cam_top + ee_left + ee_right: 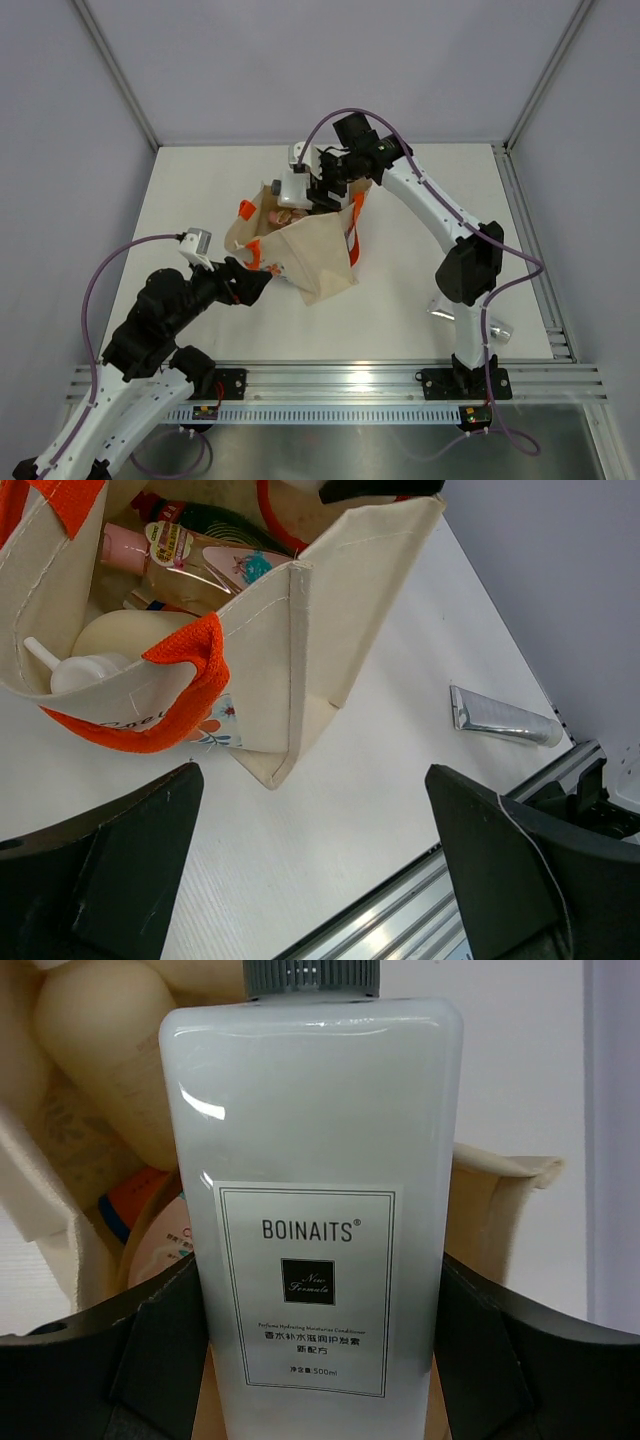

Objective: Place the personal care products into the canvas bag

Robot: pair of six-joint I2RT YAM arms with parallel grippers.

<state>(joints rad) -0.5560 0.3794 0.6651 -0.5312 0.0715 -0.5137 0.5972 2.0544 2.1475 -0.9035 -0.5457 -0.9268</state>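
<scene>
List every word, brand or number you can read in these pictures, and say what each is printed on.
"BOINAITS" with a ® mark: on the label of the white flat bottle.
"500ml": in the bottom line of the same label.
Script in the label's black square, the small English line and the Chinese lines: too small to read with certainty.
Label of the pink bottle: blurred.
Print on the canvas bag: partly hidden, unreadable.

BOINAITS® in bold black capitals on the framed label (308, 1290) of the milky-white flat plastic bottle (310, 1110) with a grey ribbed cap. Under it a black square (307, 1282) with script too tiny to read, then Chinese lines and 500ml. Dark lettering on the beige canvas bag (330, 630) below the orange handle, too blurry to read.
</scene>
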